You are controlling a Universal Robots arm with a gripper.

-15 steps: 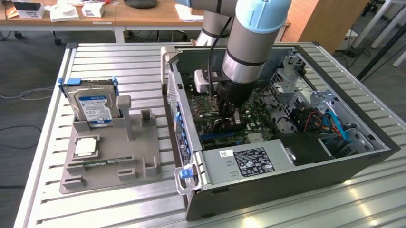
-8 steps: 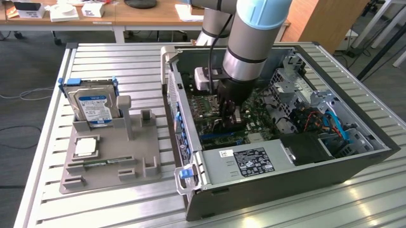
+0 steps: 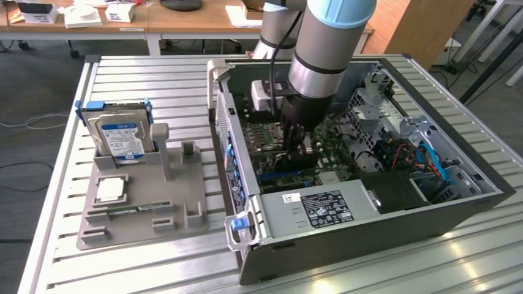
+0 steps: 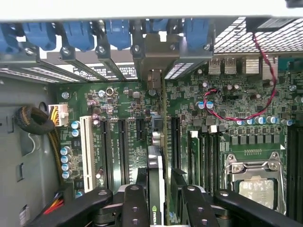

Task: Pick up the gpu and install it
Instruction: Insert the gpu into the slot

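Between two fingers (image 4: 135,208), one gpu (image 4: 156,189)

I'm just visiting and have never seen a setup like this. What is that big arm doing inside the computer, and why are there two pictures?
The grey and blue tube is a robot arm. At its tip is a gripper, a clamp with two fingers, reaching down into an open computer case lying on a slatted metal table.

One picture comes from a camera standing off to the side. The other comes from a camera on the arm's wrist, looking down past the fingers at the green main circuit board.

The gripper holds a thin black graphics card on edge, standing over the board's long slots.

Beside the case, a grey holder tray carries a hard drive standing upright and a small memory stick lying flat.
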